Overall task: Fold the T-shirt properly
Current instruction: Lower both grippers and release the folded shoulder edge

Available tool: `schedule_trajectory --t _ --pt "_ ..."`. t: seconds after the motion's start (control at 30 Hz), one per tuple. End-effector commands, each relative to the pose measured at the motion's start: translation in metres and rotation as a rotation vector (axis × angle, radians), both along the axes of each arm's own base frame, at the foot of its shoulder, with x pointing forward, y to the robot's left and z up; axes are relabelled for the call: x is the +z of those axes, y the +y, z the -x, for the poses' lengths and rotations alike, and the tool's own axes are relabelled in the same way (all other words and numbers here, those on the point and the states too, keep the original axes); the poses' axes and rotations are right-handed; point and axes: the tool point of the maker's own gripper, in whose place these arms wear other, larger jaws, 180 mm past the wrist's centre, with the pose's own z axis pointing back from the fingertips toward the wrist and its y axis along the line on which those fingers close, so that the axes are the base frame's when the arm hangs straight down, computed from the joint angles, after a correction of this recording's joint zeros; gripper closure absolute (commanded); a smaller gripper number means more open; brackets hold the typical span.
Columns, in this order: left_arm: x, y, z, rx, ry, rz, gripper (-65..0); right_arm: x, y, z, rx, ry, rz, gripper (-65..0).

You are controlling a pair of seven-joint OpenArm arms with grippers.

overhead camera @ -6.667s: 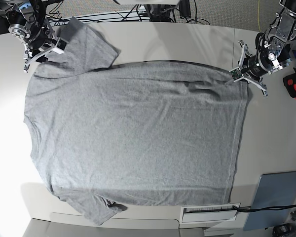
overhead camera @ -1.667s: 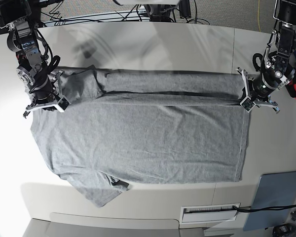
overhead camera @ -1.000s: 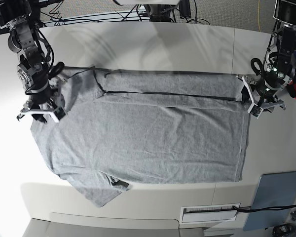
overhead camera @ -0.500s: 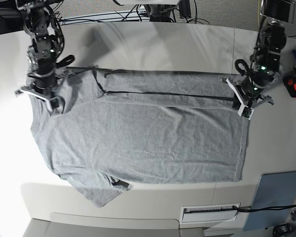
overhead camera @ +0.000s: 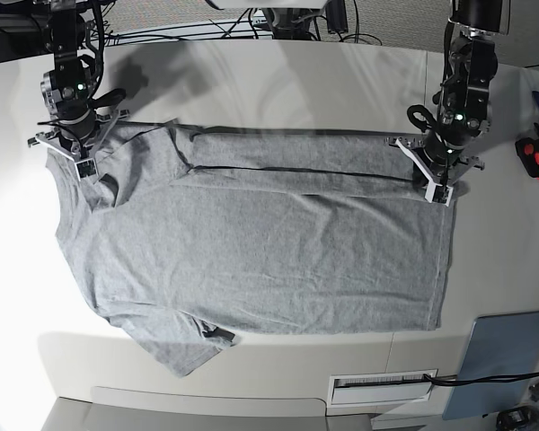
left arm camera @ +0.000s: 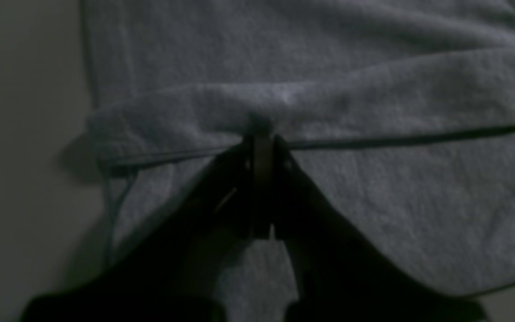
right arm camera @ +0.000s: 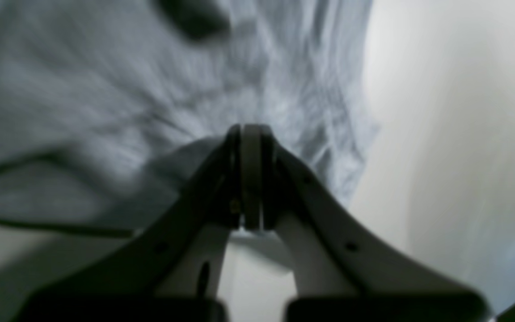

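A pale counter (overhead camera: 296, 81) carries the grey T-shirt (overhead camera: 269, 260), spread flat with its far edge folded over in a long band. At the hem end of that fold, the left claw (overhead camera: 437, 184) is pinched closed on the doubled cloth. At the sleeve end, the right claw (overhead camera: 69, 154) has its jaws pressed together over the shirt; whether cloth is caught between them cannot be told.

We see a pale, smooth table (overhead camera: 296, 76) under bright light, glaring at its left. Black cables (overhead camera: 207, 27) trail along the far edge. A grey-blue panel (overhead camera: 499, 359) lies near right, beside a white vent (overhead camera: 382, 386).
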Motion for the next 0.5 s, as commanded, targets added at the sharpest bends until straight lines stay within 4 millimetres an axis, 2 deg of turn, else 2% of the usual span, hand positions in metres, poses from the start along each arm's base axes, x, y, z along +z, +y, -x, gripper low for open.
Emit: schedule_trajectory --t 0.0,0.13,0.27,0.47 --pt "0.004 -0.002 -0.002 -0.020 -0.007 0.020 0.0 0.010 -0.007 -0.009 0.001 -0.040 0.023 0.0" --pt "-0.007 -0.006 0.012 -0.039 0.052 0.032 0.0 0.001 -0.007 0.003 0.010 0.020 0.022 0.0" --pt "-0.019 0.003 0.033 -0.023 0.092 0.019 0.0 -0.008 -0.008 0.018 0.034 0.073 0.049 0.0" --pt "-0.033 0.010 0.067 -0.088 0.167 0.008 0.0 -0.018 -0.010 0.041 0.035 0.131 0.064 0.0"
